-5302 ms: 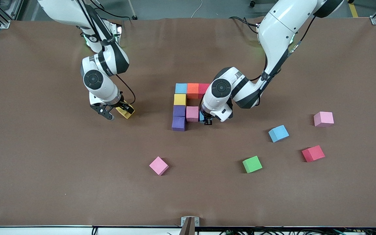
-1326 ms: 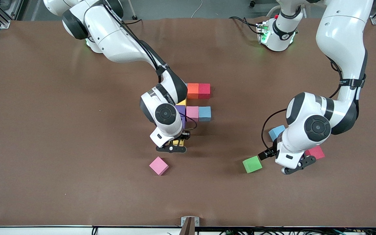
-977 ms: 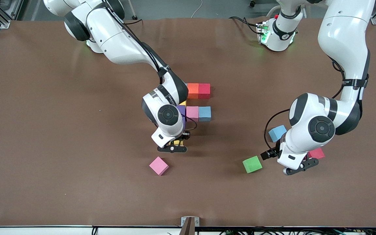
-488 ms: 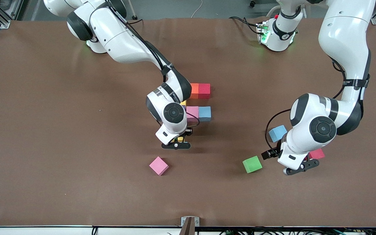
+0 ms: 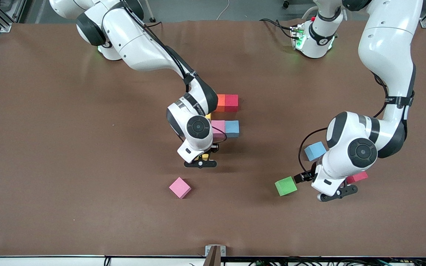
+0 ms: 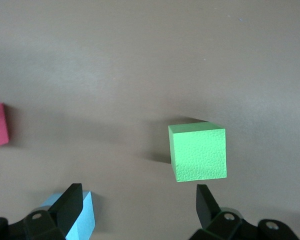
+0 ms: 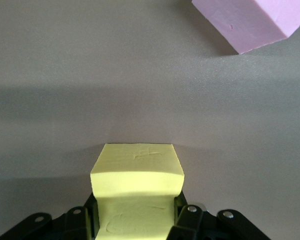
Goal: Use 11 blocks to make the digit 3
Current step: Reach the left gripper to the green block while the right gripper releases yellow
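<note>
We hold a yellow block [image 7: 137,192] clamped between the fingers of our right gripper [image 5: 200,161], which hangs over the table just at the camera-side end of the half-built digit [image 5: 225,127]. The relation that matters is this one: the digit's spine runs toward the front camera under our right forearm, and the yellow block sits at the nearer end of that line, so the coming move looks to us like a short drop straight down with the block's faces squared to the column. From the right wrist view the block's top edge lies level, and bare table shows under it, with a loose pink block [image 7: 250,22] well apart at the frame's corner; in the front view that pink block [image 5: 180,187] lies nearer the camera than our gripper. Of the digit we can see an orange block [image 5: 220,102] touching a red one [image 5: 231,102], and a pink one [image 5: 218,126] touching a blue one [image 5: 232,128]; the rest is hidden by the arm. Our left gripper [image 5: 337,192] hangs with its fingers spread wide and empty toward the left arm's end of the table, with the green block [image 6: 198,151] just ahead of one fingertip rather than between the two, turned slightly askew to the jaws. A blue block [image 5: 315,150] and a red one [image 5: 357,177] lie close by it.
</note>
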Robot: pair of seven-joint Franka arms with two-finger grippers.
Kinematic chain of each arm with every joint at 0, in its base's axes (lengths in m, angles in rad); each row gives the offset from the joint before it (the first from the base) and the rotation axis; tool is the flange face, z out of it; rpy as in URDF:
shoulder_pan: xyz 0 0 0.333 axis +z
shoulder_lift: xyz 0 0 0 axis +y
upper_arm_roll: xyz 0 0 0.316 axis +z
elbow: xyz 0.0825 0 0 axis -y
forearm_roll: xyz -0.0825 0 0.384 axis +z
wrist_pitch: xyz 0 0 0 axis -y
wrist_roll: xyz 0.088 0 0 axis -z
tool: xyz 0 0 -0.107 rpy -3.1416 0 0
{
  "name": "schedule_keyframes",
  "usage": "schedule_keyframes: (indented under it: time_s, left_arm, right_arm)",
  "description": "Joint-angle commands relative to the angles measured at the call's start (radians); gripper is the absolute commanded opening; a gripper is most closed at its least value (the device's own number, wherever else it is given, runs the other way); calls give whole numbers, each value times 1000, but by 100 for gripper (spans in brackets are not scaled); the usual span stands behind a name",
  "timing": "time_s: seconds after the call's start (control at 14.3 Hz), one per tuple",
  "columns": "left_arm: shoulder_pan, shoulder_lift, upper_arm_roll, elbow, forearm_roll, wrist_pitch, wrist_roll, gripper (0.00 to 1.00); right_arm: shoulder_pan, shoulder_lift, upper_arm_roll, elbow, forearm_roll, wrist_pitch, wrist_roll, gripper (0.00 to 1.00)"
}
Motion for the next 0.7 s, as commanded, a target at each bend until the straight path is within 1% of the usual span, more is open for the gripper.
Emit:
schedule_keyframes:
  time_s: [0.0, 0.14, 0.35, 0.49, 0.56, 0.63]
  left_arm:
    - [-7, 62, 0, 80, 4, -4, 30, 100]
    - [-10, 99, -2, 125, 3, -3, -28, 100]
    - [-13, 142, -6, 137, 0, 39, -59, 100]
    - [-36, 171, -6, 163, 1, 54, -145, 100]
    - [-53, 182, -3, 175, 1, 56, -174, 100]
    - [-55, 191, -2, 180, 1, 56, -199, 100]
  right_arm:
    - [9, 22, -6, 32, -19, -13, 2, 0]
    - [9, 26, -6, 32, -19, -10, 2, 0]
    - [9, 29, -6, 32, -19, -8, 4, 2]
    - [9, 34, -6, 32, -19, -8, 5, 5]
    - [10, 36, -6, 32, -19, -7, 7, 13]
    - [10, 36, -6, 32, -19, -7, 7, 27]
